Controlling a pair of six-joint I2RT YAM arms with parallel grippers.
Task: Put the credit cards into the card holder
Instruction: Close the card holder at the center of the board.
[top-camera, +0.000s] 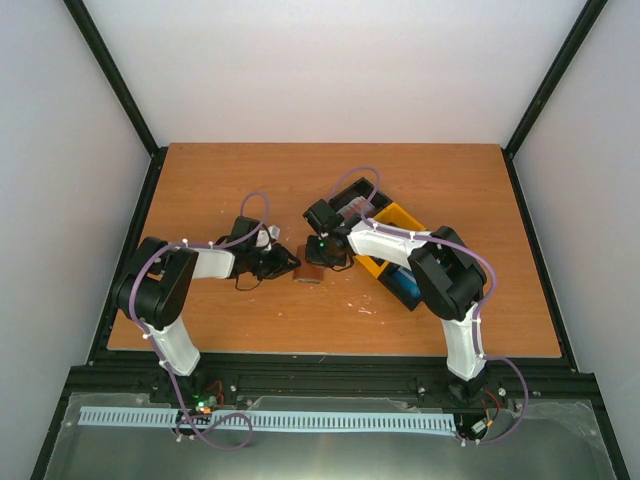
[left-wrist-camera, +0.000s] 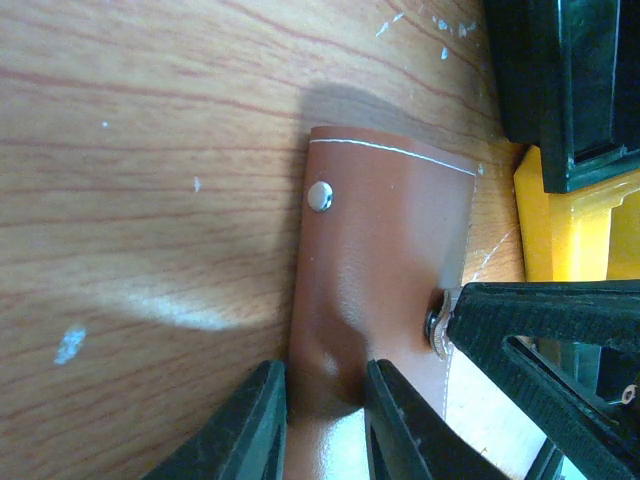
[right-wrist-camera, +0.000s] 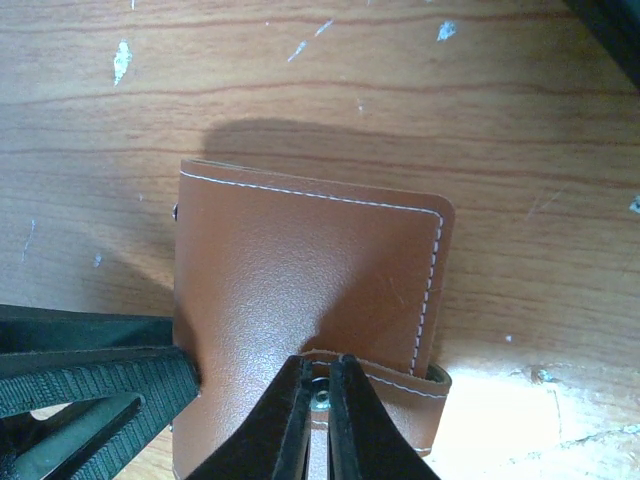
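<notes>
With left gripper (left-wrist-camera: 325, 415), straddling one edge of the brown leather card holder (left-wrist-camera: 385, 250), fingers still part open. With right gripper (right-wrist-camera: 322, 420), pinching the snap tab (right-wrist-camera: 380, 385) on the opposite edge, fingers almost together around it. Lying folded and flat near the middle of the tabletop (top-camera: 450, 180), slightly toward the near edge. Just beside it, toward the right edge, a yellow bin (left-wrist-camera: 565, 230) and a black bin (left-wrist-camera: 560, 80).

The left gripper (left-wrist-camera: 325, 392) is part open at the brown card holder's left edge, a yellow bin (left-wrist-camera: 548, 215) just beside it.
</notes>
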